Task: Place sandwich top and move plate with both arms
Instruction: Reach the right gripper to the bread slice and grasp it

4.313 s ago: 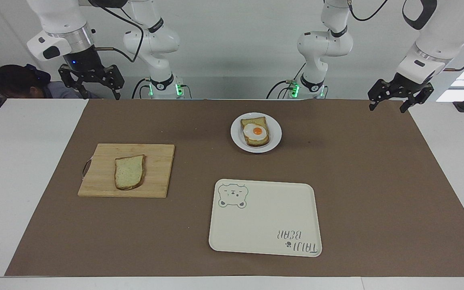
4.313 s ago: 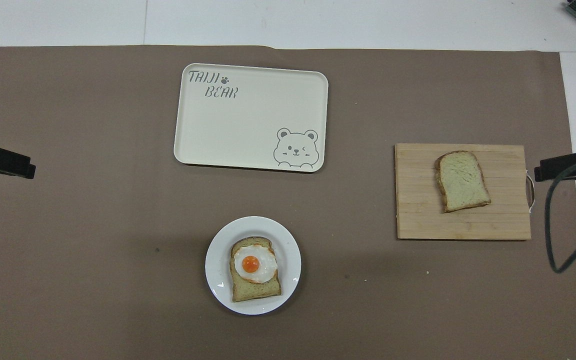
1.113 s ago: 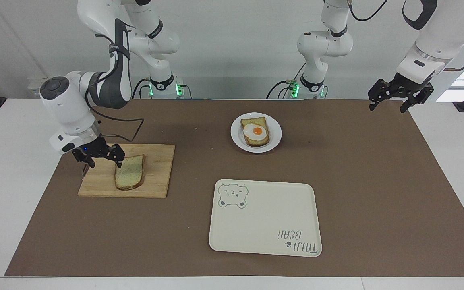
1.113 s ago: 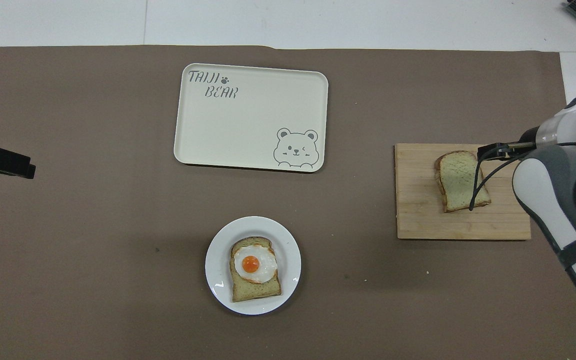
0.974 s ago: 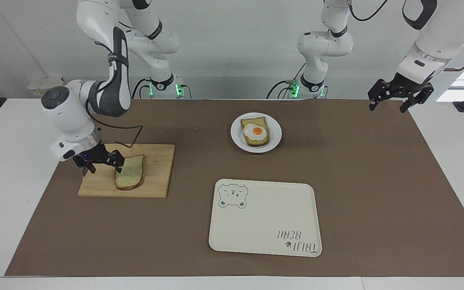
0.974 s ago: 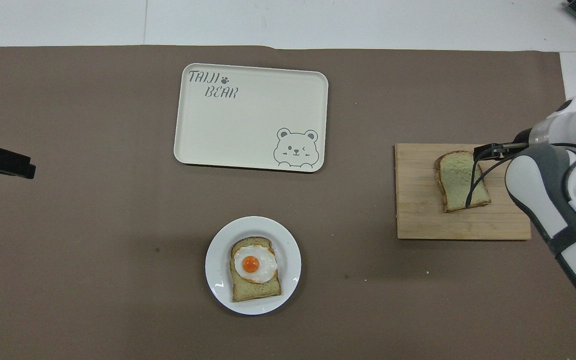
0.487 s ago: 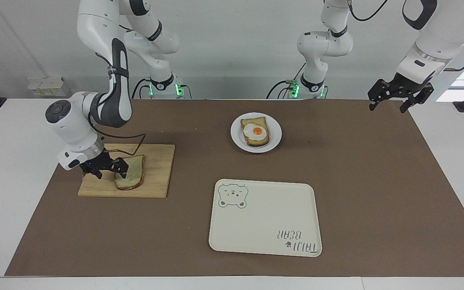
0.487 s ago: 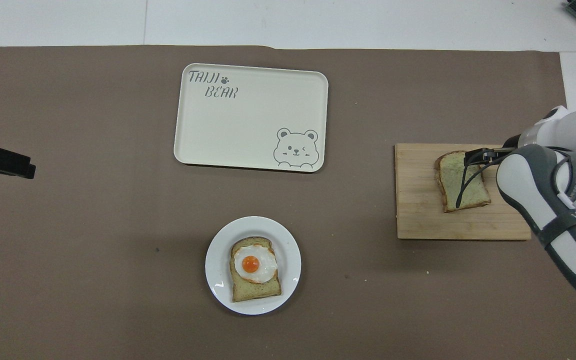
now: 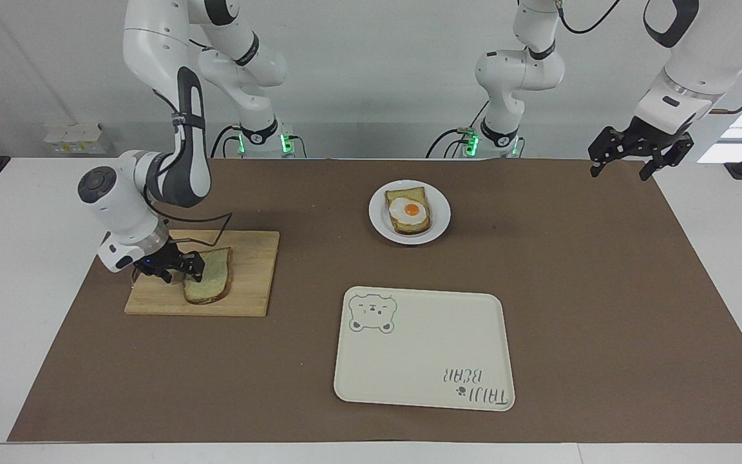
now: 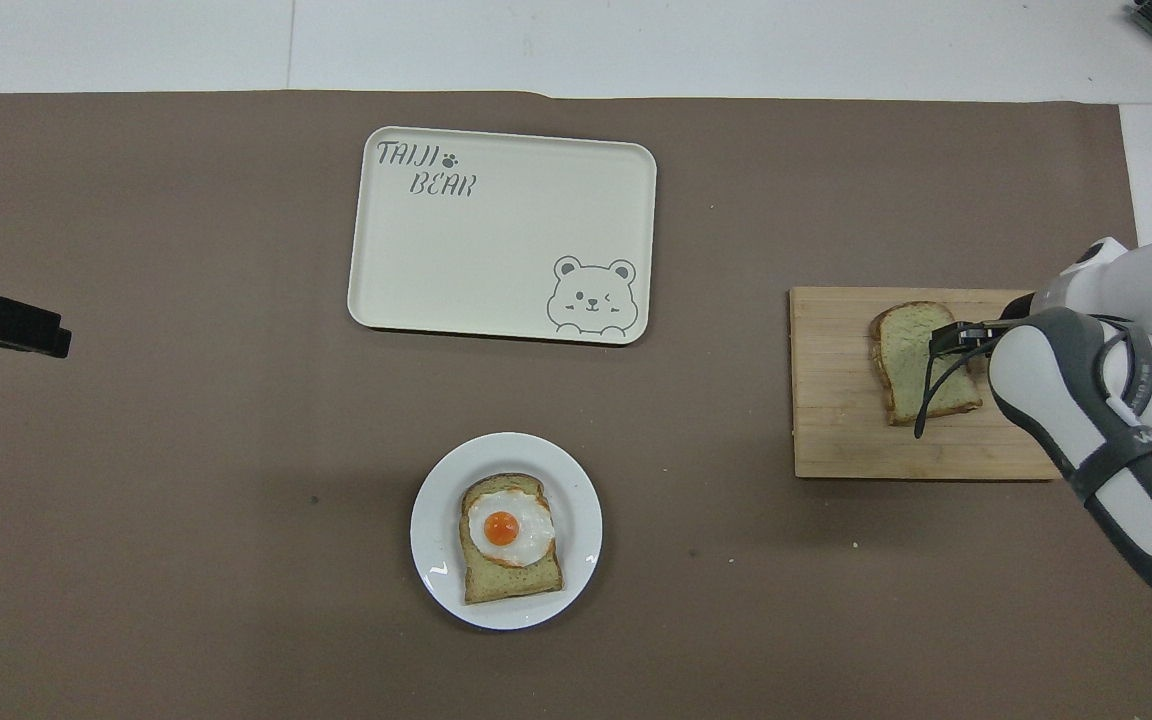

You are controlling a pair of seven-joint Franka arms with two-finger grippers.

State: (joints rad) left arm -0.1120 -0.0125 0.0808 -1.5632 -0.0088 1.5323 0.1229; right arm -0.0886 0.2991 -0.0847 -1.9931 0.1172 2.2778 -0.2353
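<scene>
The sandwich top (image 9: 211, 283), a plain pale slice with a brown crust, lies on a wooden cutting board (image 9: 252, 270) toward the right arm's end of the table; it also shows in the overhead view (image 10: 906, 365). My right gripper (image 9: 181, 274) is low at the slice's edge, pointing straight down, open, with one finger over the bread (image 10: 948, 335). The small white plate (image 9: 378, 216) holds a bread slice with a fried egg (image 9: 409, 211) and stands near the robots at mid table (image 10: 431, 535). My left gripper (image 9: 619, 173) waits raised and open over its end of the table.
A cream tray with a bear drawing (image 9: 422, 351) lies farther from the robots than the plate (image 10: 496, 235). A brown mat (image 9: 603, 290) covers the table. The cutting board has a metal handle beneath the right gripper.
The right arm came down from its raised rest to the cutting board, and in the last second its gripper moved lower and onto the slice's edge. The left arm has not moved.
</scene>
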